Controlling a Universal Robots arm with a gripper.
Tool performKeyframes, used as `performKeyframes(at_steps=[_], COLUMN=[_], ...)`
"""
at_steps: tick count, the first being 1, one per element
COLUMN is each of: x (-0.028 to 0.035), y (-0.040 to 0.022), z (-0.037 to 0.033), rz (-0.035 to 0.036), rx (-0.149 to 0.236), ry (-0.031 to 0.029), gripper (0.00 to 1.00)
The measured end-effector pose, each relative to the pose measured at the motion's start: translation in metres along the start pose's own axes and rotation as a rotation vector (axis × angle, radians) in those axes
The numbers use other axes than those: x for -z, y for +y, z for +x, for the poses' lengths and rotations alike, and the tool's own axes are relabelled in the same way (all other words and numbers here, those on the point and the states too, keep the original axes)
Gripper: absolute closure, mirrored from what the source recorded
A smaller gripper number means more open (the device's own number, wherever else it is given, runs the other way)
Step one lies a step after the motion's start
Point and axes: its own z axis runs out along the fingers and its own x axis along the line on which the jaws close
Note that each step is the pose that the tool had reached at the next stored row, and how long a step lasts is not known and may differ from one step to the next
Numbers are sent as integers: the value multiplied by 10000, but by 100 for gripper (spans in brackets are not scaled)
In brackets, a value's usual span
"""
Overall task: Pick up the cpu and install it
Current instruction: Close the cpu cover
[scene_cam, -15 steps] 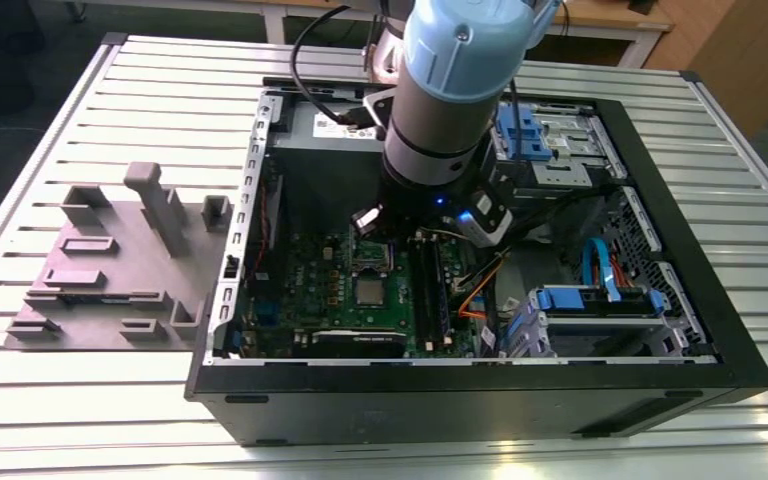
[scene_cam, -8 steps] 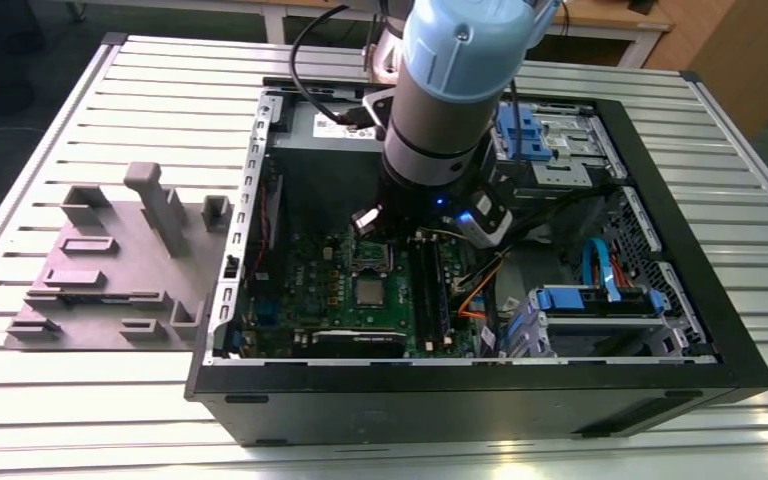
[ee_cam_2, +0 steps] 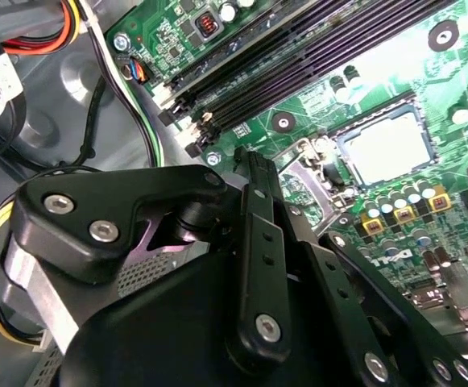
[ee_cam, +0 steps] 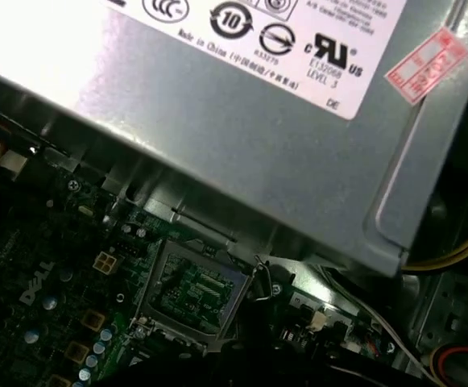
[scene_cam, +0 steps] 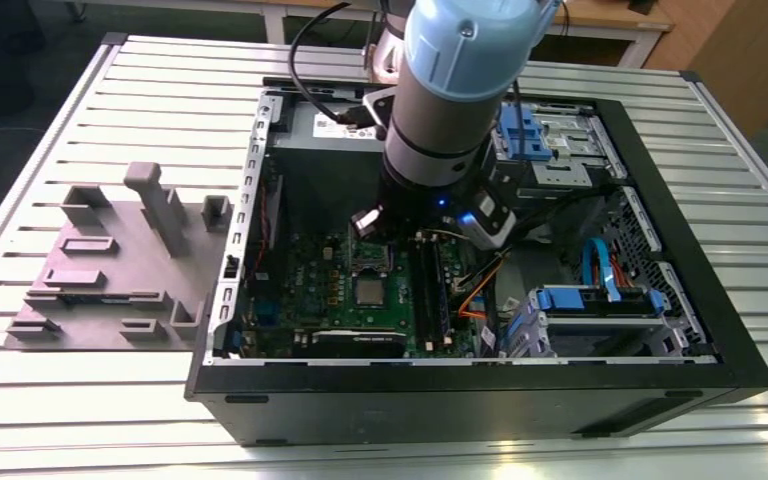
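The cpu (ee_cam_2: 387,149) is a pale silvery square lying flat inside the socket on the green motherboard (ee_cam_2: 242,32). In the exterior view the cpu (scene_cam: 373,292) sits in the middle of the board inside the open computer case (scene_cam: 491,390). A metal socket frame (ee_cam: 192,292) shows in the first wrist view, just below the power-supply box. My gripper (scene_cam: 368,222) hangs inside the case over the board, a short way from the cpu toward the power supply. Its black linkage (ee_cam_2: 258,266) is in the foreground of the second wrist view, apart from the cpu.
A grey power-supply box (ee_cam: 242,105) stands close by the gripper. Black memory slots (ee_cam_2: 298,56) run beside the socket. Blue drive cages (scene_cam: 598,300) and orange cables (scene_cam: 478,290) lie at the exterior view's right. A grey plastic fixture (scene_cam: 117,260) rests on the table at the left.
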Motion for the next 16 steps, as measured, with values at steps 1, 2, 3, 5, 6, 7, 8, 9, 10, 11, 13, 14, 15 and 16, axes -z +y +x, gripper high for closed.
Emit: performKeyframes(at_steps=[1, 2, 3, 5, 6, 7, 8, 9, 10, 11, 13, 14, 15, 16], x=[6, 10, 16, 24, 29, 33, 36, 36, 36, 32, 18, 9, -2, -12], y=[-6, -12, -18, -30, -37, -42, -45, -46, -47, -48, -41, -38, -36, -35], z=[3, 6, 9, 15, 18, 21, 23, 21, 19, 18, 12, 9, 6, 2], rz=[0, 0, 0, -1, -1, -1, 0, -4, -33, -79, -137, -161, -177, -183], rx=[0, 0, 0, 0, 0, 0, -1, -1, 2, 3, 5, 6, 7, 5], ry=[0, -1, -1, 0, -1, -1, 1, -2, -15, -36, -64, -75, -83, -82], gripper=[90, 90, 90, 90, 90, 90, 90, 90, 90, 90, 90, 90, 90, 90])
